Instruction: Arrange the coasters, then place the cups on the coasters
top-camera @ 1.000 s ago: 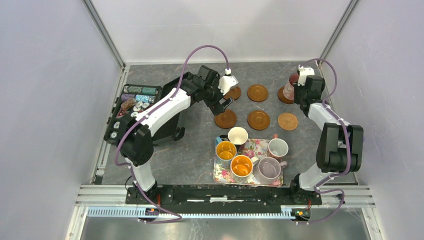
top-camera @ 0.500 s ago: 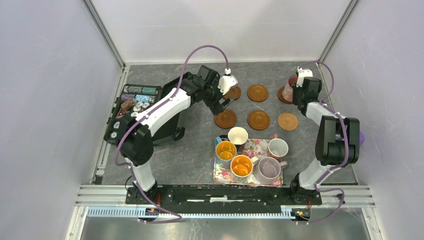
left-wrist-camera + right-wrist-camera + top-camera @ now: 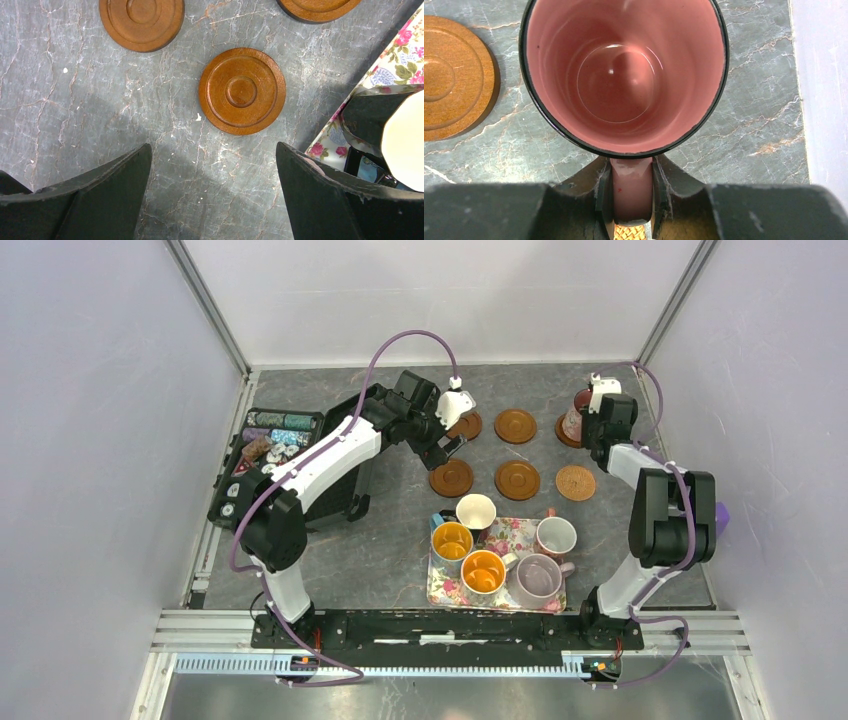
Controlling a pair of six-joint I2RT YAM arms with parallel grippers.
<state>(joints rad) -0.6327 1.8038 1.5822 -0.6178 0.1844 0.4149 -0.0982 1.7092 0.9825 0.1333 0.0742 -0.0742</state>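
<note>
Up at 1 o'clock on the worktop (image 3: 380, 540), right fingers (image 3: 599, 186) pinch the pink cup (image 3: 624, 75) by its handle over the far-right coaster (image 3: 564, 438). I'd centre it, lower it level, then release; left fingers (image 3: 100, 200) gape wide.

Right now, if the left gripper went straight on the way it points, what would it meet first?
Probably the dark brown ringed round coaster ahead between the open fingers of the left gripper, or the grey marbled tabletop just short of it; depth unclear.
</note>
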